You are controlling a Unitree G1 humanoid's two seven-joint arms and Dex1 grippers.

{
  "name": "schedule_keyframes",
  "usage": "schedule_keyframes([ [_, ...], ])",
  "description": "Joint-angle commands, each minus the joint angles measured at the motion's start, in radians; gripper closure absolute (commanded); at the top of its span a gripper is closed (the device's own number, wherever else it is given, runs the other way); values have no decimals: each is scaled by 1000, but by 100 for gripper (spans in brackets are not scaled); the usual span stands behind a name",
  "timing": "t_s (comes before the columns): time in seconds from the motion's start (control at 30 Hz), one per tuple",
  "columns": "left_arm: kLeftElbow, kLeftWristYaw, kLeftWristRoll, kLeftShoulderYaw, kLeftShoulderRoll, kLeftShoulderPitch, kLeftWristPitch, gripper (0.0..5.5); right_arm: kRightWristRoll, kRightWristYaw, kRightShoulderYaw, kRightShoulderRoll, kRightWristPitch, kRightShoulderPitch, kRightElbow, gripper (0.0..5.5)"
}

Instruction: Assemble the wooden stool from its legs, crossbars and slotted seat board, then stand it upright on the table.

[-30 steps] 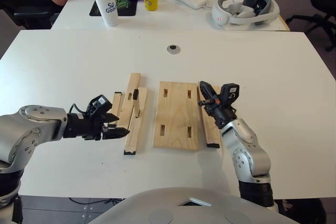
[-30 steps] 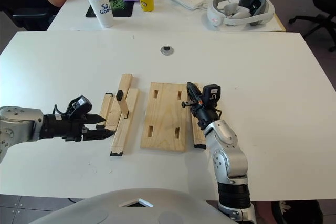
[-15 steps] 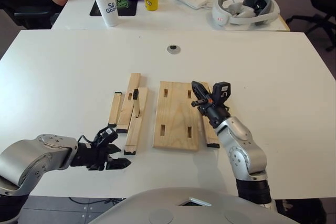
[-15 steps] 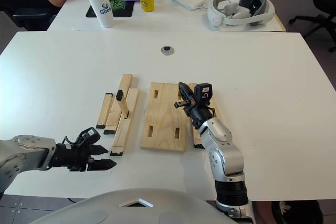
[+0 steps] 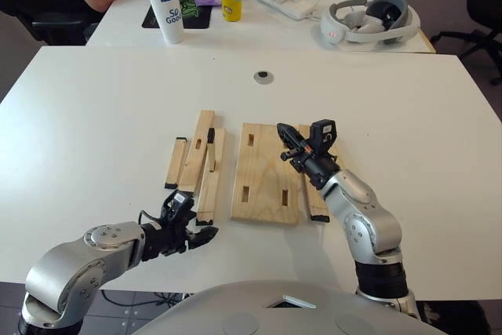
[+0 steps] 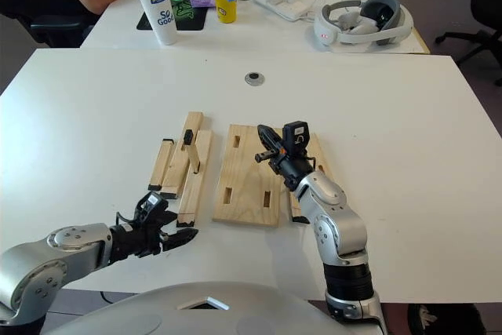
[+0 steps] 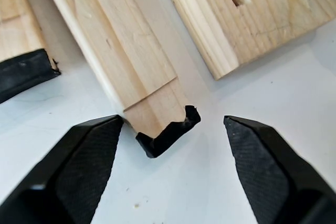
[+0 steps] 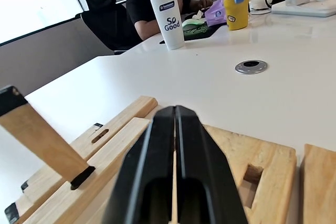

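One crossbar joined to a leg: left gripper (image 7: 173, 129) gapes at a capped leg (image 7: 134, 72) end left of the slotted seat board (image 5: 265, 172); next, advance and pinch. Right gripper (image 5: 288, 137) hovers clenched, empty, over that board.

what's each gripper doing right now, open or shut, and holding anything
left gripper: open, holding nothing, fingers either side of the black-capped end of a leg
right gripper: shut, holding nothing, above the seat board

White table (image 5: 102, 100), black chair (image 5: 485, 7) beyond
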State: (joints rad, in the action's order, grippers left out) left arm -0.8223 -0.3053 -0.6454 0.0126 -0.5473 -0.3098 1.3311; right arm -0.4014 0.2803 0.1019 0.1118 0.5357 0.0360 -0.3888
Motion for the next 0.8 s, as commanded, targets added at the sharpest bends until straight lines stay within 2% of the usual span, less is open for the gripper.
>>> schedule_keyframes([
  [0.03, 61, 132, 74, -23, 109, -11, 72, 194, -11, 10, 12, 4, 28, -23, -10, 550],
  [0.2, 52, 242, 134, -16, 218, 41, 99, 194, -16, 22, 17, 7, 48, -48, -2, 550],
  [0.37, 47, 327, 218, -41, 263, 62, 73, 194, -19, 35, 14, 17, 55, -69, 14, 550],
  [0.8, 108, 361, 303, -94, 378, 132, 33, 194, -16, 66, 23, 21, 62, -107, 53, 550],
])
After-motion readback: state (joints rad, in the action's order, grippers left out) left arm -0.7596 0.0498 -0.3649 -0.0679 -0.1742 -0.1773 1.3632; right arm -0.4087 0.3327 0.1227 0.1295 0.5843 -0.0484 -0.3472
